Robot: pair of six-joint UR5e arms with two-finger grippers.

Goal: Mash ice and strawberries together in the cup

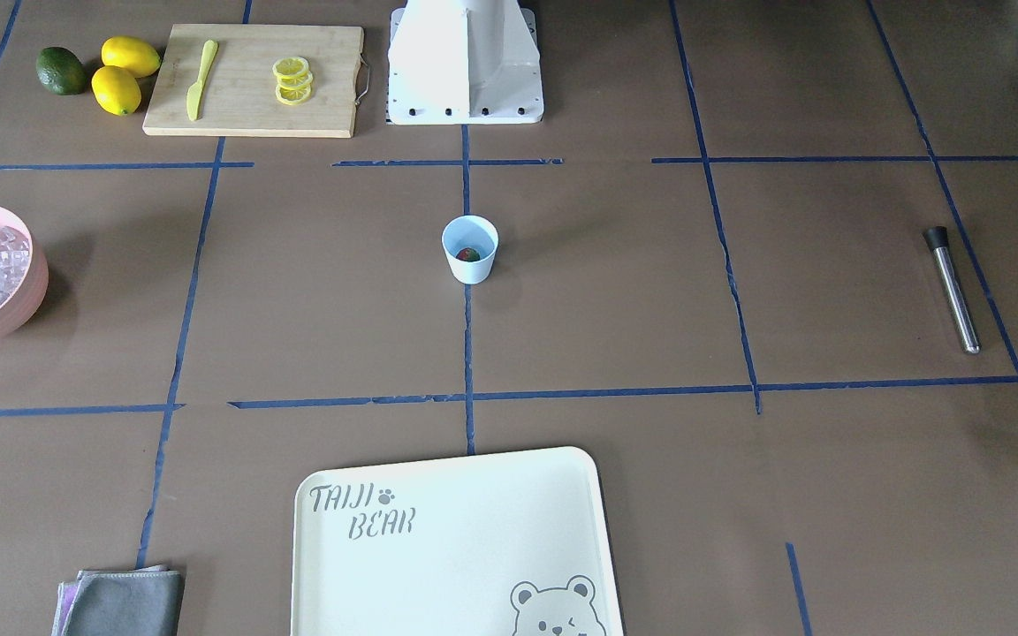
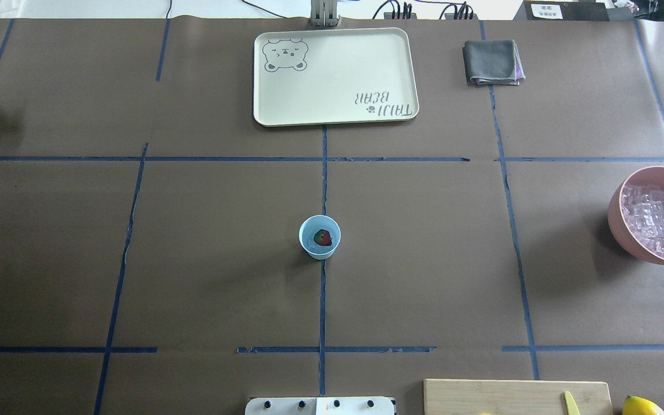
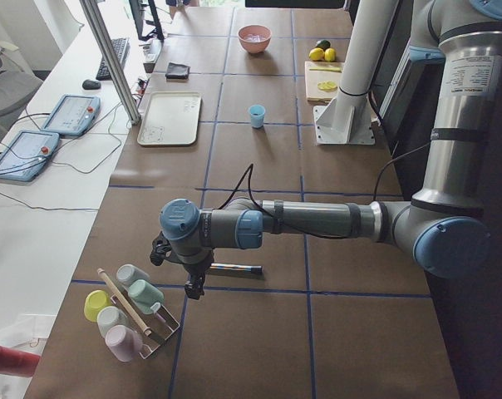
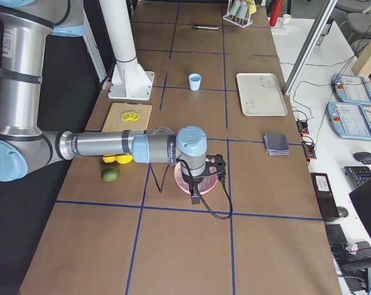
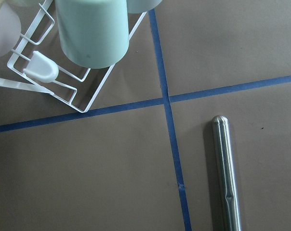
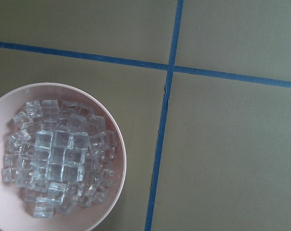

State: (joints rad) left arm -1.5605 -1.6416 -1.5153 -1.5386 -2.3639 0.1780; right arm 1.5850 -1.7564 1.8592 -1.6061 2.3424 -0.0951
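Red strawberry [image 1: 467,254] lies in the cup [image 1: 470,270], desk [image 2: 424,276] centre; ice [image 6: 59,159] fills the pink bowl [image 2: 616,218] at right. Left tool [image 3: 193,280] and right tool [image 4: 196,195] are wide open.

Both my arms look alike: the left arm [image 3: 317,220] and right arm [image 4: 105,144] are silver-grey tubes with pale blue joint caps and looping black cables, ending in a black left gripper [image 3: 190,291] and right gripper [image 4: 195,198]. Dark screws line the white pedestal [image 1: 465,62].
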